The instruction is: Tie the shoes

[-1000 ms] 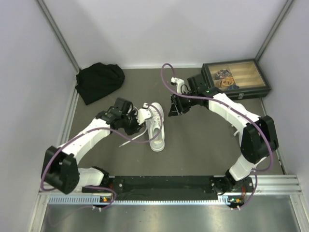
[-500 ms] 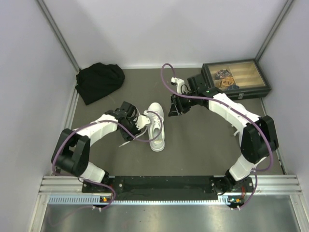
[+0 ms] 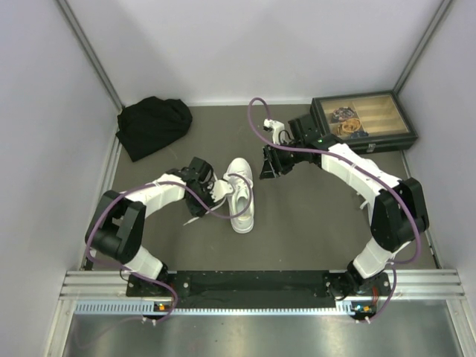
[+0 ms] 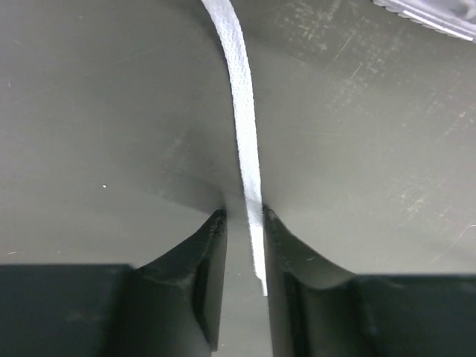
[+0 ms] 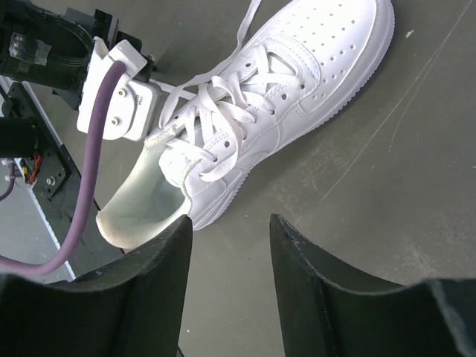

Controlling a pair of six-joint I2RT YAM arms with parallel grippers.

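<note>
The white sneaker (image 3: 242,197) stands sole down on the grey table (image 3: 312,223), with its heel opening towards the arm bases and its toe away from them. Its laces are threaded through the eyelets but hang loose and untied.

The left gripper (image 3: 202,202) is just beside the sneaker's left flank, level with the laced part and pointing down at the table. In the left wrist view, one flat white lace (image 4: 245,134) runs from the sneaker's side down between the two fingers (image 4: 201,260). It lies close against the right-hand finger, and bare table shows on its other side. The jaws stand narrowly parted, wider than the lace, so it passes through them unpinched. Its free end stops a little way in, between the fingers. A sliver of the sneaker's sole shows at the top right corner of that view.

The right gripper (image 3: 268,169) hovers high to the right of the sneaker's toe end, not touching. Its fingers (image 5: 149,282) are partly open with only table between them. In that view the heel opening lies nearest the fingertips and the toe points away.

A black cloth bundle (image 3: 152,126) lies well beyond the sneaker to the left. A dark box (image 3: 364,119) sits well beyond it to the right.
</note>
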